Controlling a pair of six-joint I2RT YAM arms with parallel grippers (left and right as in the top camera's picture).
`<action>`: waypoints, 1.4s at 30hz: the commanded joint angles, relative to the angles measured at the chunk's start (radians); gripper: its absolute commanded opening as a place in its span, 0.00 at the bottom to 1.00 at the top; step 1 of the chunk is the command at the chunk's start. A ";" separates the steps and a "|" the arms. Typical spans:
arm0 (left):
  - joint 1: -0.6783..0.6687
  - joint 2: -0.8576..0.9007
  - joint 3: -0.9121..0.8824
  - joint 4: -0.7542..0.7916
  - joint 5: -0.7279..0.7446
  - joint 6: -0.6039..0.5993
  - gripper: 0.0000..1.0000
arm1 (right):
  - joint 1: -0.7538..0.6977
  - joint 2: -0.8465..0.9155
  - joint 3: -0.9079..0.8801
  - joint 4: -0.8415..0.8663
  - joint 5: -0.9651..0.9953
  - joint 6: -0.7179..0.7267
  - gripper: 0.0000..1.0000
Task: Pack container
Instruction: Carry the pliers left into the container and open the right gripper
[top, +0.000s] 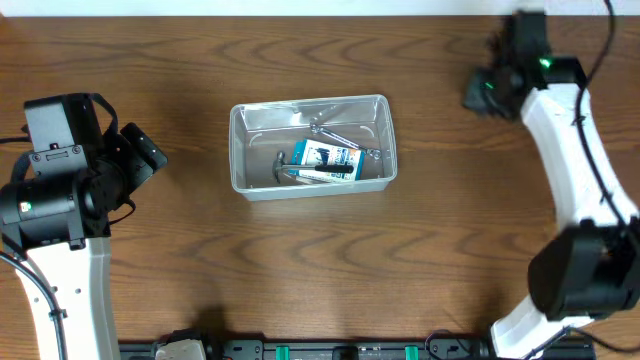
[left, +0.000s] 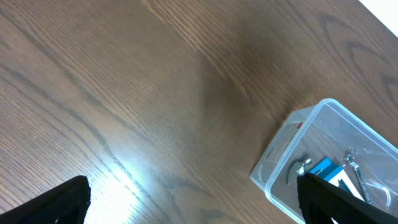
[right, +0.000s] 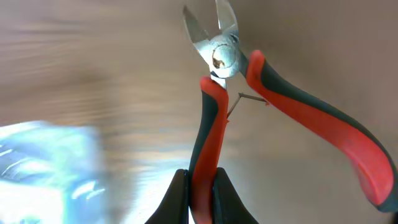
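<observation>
The clear plastic container sits at the table's middle, holding a blue-and-white packet and metal tools. It also shows in the left wrist view and, blurred, in the right wrist view. My right gripper is shut on one red-and-black handle of a pair of side cutters, held above the table at the far right. The cutters' jaws point away from the camera. My left gripper is open and empty, left of the container.
The brown wooden table spreads all around the container. A white wall edge runs along the far side. Black equipment lines the near edge.
</observation>
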 joint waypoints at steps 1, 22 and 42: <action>0.004 0.004 -0.002 -0.005 -0.015 0.010 0.99 | 0.136 -0.036 0.099 -0.044 -0.114 -0.378 0.01; 0.004 0.004 -0.002 -0.006 -0.015 0.053 0.99 | 0.509 0.325 0.093 -0.047 -0.260 -0.747 0.01; 0.004 0.004 -0.002 -0.005 -0.016 0.063 0.99 | 0.267 0.007 0.267 -0.171 0.225 -0.124 0.99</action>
